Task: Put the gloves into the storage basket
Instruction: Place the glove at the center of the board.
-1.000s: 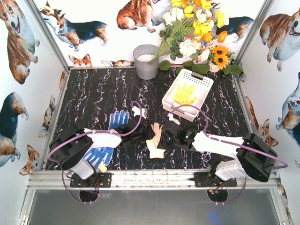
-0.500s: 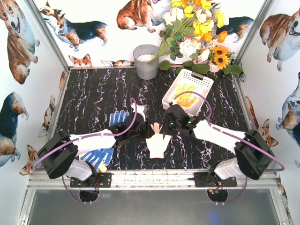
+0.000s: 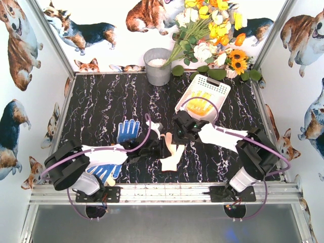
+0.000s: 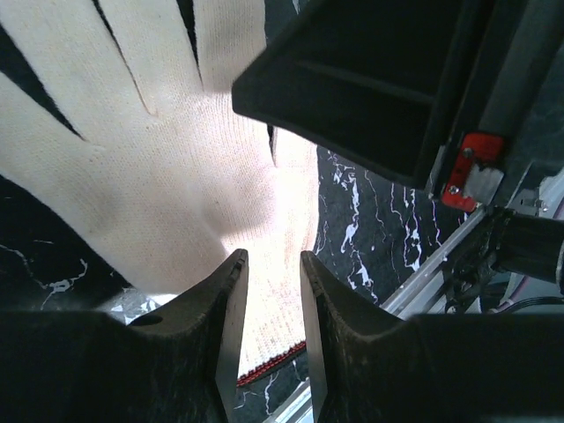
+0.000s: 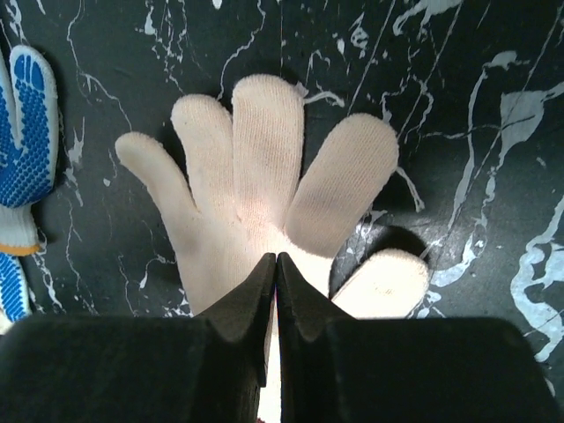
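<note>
Now that the right gripper (image 5: 276, 260) is low over the table just short of the storage basket, fingers (image 5: 251, 300) pressed together on a white glove (image 5: 264, 176), the drop looks close. Farther from the basket, the left gripper (image 4: 269, 257) reaches low over a cream glove (image 3: 172, 159), fingers narrowly apart; grip unclear.

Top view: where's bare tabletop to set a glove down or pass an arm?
Free: far-left stretch between bucket and far blue glove; patch between basket and right arm. Crowded: front centre, left pincer and right pincer at cream glove; near blue glove front-left.
</note>
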Tool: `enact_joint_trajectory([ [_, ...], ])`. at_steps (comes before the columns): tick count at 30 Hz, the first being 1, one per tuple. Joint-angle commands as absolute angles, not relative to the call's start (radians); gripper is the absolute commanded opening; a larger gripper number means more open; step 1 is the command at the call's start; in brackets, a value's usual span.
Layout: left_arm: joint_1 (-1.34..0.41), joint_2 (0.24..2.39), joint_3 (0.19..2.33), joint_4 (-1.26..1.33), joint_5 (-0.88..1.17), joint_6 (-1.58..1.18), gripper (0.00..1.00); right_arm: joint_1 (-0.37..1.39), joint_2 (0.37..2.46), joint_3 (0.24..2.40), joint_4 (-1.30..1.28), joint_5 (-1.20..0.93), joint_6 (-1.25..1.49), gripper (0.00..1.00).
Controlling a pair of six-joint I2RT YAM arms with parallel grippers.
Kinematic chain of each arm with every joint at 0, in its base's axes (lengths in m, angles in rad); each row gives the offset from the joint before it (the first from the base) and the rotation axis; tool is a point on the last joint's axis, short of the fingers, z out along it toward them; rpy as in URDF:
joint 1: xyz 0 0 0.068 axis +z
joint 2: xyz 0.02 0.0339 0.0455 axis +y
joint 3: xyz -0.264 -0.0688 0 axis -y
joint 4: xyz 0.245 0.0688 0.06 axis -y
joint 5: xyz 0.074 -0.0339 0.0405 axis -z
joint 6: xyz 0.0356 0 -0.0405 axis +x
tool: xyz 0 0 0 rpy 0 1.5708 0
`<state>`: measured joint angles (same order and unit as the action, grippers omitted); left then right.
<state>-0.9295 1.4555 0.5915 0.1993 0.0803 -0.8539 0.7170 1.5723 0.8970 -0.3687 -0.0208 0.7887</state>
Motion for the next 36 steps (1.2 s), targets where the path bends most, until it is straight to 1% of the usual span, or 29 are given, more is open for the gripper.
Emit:
enact_joint_trajectory([
  [1, -0.942, 1.496, 0.582, 0.282, 0.093, -0.855, 0.24, 0.71, 1.597, 0.961, -0.387, 0.047, 0.751, 0.05],
  [11, -0.942, 1.551, 0.566, 0.227, 0.072, -0.829, 0.22, 0.71, 1.677, 0.996, -0.413, 0.103, 0.725, 0.05],
  [16, -0.951, 1.526, 0.563, 0.188, 0.057, -0.811, 0.22, 0.71, 1.708, 1.032, -0.417, 0.104, 0.692, 0.06],
  [18, -0.951, 1.506, 0.571, 0.165, 0.046, -0.797, 0.23, 0.71, 1.709, 1.042, -0.422, 0.094, 0.68, 0.07],
  [19, -0.951, 1.495, 0.581, 0.15, 0.041, -0.789, 0.25, 0.71, 1.705, 1.043, -0.423, 0.088, 0.677, 0.07],
  [21, -0.951, 1.463, 0.602, 0.12, 0.029, -0.768, 0.34, 0.71, 1.682, 1.035, -0.416, 0.071, 0.671, 0.1],
  [25, -0.951, 1.372, 0.639, 0.033, -0.016, -0.721, 0.5, 0.71, 1.578, 1.012, -0.413, 0.036, 0.67, 0.2],
  [29, -0.935, 1.256, 0.684, -0.153, -0.1, -0.679, 0.67, 0.709, 1.449, 0.988, -0.422, 0.037, 0.651, 0.29],
  [33, -0.879, 1.139, 0.726, -0.362, -0.234, -0.679, 0.86, 0.701, 1.328, 0.96, -0.441, 0.077, 0.633, 0.32],
  [34, -0.846, 1.118, 0.734, -0.412, -0.258, -0.678, 0.89, 0.696, 1.302, 0.949, -0.444, 0.086, 0.626, 0.33],
  [36, -0.743, 1.088, 0.738, -0.494, -0.261, -0.662, 0.9, 0.676, 1.247, 0.927, -0.458, 0.1, 0.625, 0.33],
])
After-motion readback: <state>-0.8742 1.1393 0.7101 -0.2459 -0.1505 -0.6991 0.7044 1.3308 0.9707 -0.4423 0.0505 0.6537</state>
